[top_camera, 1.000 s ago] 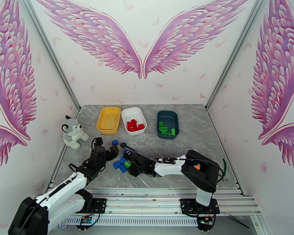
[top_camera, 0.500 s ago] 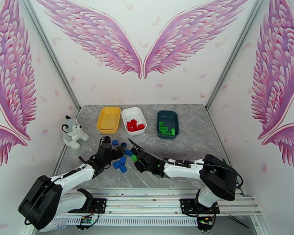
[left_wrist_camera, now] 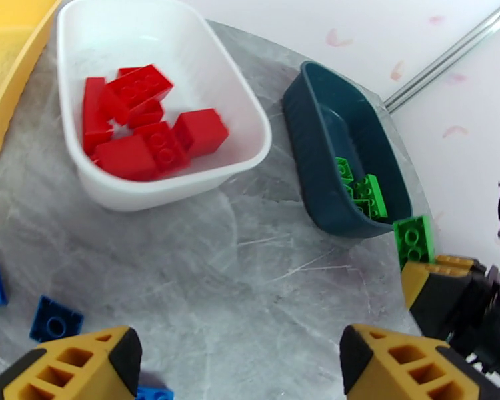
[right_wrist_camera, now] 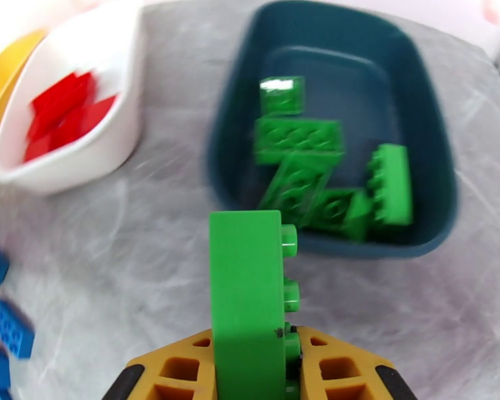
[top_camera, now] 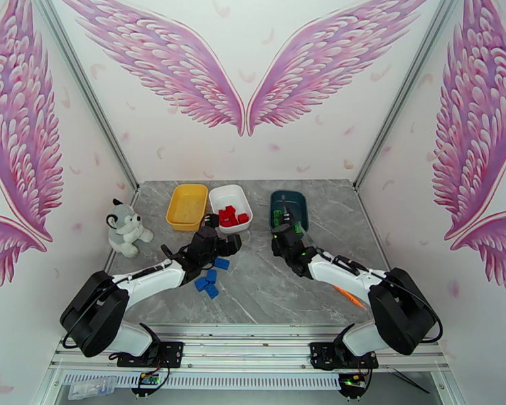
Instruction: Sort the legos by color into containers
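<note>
Blue legos [top_camera: 202, 283] lie on the grey marble tabletop [top_camera: 266, 298] between wing-painted walls [top_camera: 246, 156].

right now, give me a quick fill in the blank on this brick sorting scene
The right jaws are shut on a ____ brick.
The white tray holds only ____ bricks.
The tray with nothing in it is ____.
The loose bricks on the table are all ____.
Missing words: green, red, yellow, blue.
</note>
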